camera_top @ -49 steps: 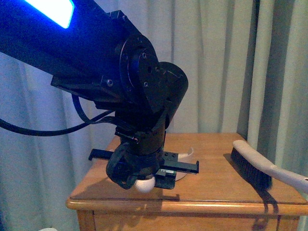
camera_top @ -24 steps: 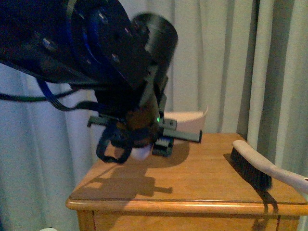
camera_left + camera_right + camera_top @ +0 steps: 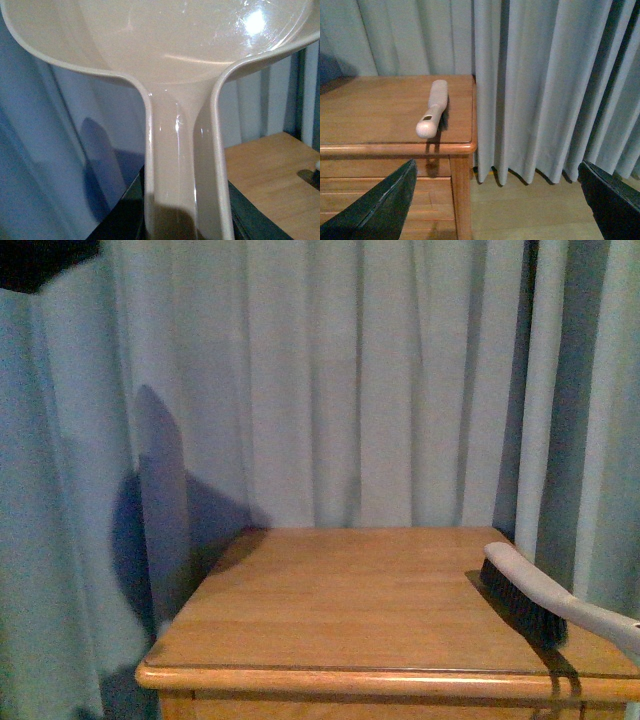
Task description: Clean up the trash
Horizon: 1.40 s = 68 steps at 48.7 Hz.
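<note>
Front view: a wooden table [image 3: 350, 610] is recorded against a pale pleated curtain [image 3: 350, 390]. A brush [image 3: 525, 600] is noted at 4 o'clock in the view, lying on the table along its right-hand edge. Its dark bristles are turned down to the wood and its pale handle runs out of frame toward 4 o'clock. A shadow is cast on the curtain at 9 o'clock. A dark form [image 3: 40, 260] is cut off in the 11 o'clock corner and cannot be identified.

Left wrist view: the picture is largely filled by a pinkish-beige plastic dustpan [image 3: 170, 45]. Its handle is seen running back into the left tool [image 3: 185, 222], whose dark parts are pressed close on either side of it. The left tool is therefore recorded as clenched on the dustpan handle, and the pan is held up in the air in front of the curtain. A corner of the table is seen beyond and below it.

Right wrist view: the right tool [image 3: 497, 197] is recorded as released, its two dark fingers [image 3: 380, 205] set wide apart with nothing between them. It is held well apart from the table, off the table's right front corner. The brush is seen lying flat near that corner, its rounded handle end close to the front edge. Curtain and a pale floor [image 3: 530, 220] are seen beside the table.

The trash cannot be located: no white paper wad can be made out on the table, in the visible part of the dustpan, or on the floor.
</note>
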{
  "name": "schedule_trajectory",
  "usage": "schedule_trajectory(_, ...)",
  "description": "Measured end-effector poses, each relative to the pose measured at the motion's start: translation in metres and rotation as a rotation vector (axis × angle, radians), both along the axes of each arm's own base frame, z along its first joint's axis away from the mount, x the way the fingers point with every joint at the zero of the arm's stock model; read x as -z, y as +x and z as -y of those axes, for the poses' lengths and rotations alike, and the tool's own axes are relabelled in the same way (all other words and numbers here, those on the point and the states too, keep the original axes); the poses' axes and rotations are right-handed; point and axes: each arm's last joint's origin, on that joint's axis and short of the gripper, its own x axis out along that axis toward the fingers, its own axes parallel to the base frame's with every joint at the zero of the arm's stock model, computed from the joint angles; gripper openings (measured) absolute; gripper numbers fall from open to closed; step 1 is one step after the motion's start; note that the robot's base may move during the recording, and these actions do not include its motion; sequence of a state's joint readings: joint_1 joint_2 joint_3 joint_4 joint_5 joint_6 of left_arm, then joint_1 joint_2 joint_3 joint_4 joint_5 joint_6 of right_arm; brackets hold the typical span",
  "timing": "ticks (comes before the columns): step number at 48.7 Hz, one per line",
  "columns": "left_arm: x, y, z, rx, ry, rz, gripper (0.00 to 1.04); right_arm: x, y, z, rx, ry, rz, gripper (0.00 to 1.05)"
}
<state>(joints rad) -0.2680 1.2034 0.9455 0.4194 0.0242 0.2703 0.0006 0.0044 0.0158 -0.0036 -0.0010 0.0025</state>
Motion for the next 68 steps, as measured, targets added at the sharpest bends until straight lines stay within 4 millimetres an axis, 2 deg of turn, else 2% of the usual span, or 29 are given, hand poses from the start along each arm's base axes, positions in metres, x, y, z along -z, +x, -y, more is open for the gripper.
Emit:
schedule_trajectory(4,0.005,-0.029,-0.033,-0.025,0.006,0.038,0.25,0.0,0.0,0.0,0.0,0.0,0.0,0.97)
schedule_trajectory(8,0.012,-0.048,-0.05,-0.041,0.016,0.055,0.25,0.0,0.0,0.0,0.0,0.0,0.0,0.97)
schedule_trajectory(17,0.026,-0.093,-0.078,-0.018,0.0,0.073,0.25,0.0,0.0,0.0,0.0,0.0,0.0,0.97)
schedule_trajectory(25,0.036,-0.127,-0.092,0.003,-0.028,0.105,0.25,0.0,0.0,0.0,0.0,0.0,0.0,0.97)
schedule_trajectory(34,0.047,-0.144,-0.1,-0.01,-0.078,0.101,0.25,0.0,0.0,0.0,0.012,-0.004,-0.007,0.97)
schedule_trajectory(41,0.048,-0.145,-0.101,-0.015,-0.108,0.092,0.25,0.004,0.004,-0.004,0.207,-0.127,-0.276,0.97)
schedule_trajectory(44,0.048,-0.145,-0.101,-0.011,-0.11,0.091,0.25,0.003,0.011,-0.009,0.187,-0.167,-0.328,0.97)
schedule_trajectory(53,0.048,-0.145,-0.101,-0.011,-0.117,0.09,0.25,-0.042,0.048,-0.021,0.056,-0.142,-0.344,0.97)
schedule_trajectory(64,0.048,-0.145,-0.101,-0.01,-0.119,0.089,0.25,-0.099,0.111,-0.033,-0.019,-0.049,-0.461,0.97)
schedule_trajectory(68,0.048,-0.145,-0.101,-0.01,-0.119,0.089,0.25,-0.111,0.136,-0.038,-0.025,-0.032,-0.529,0.97)
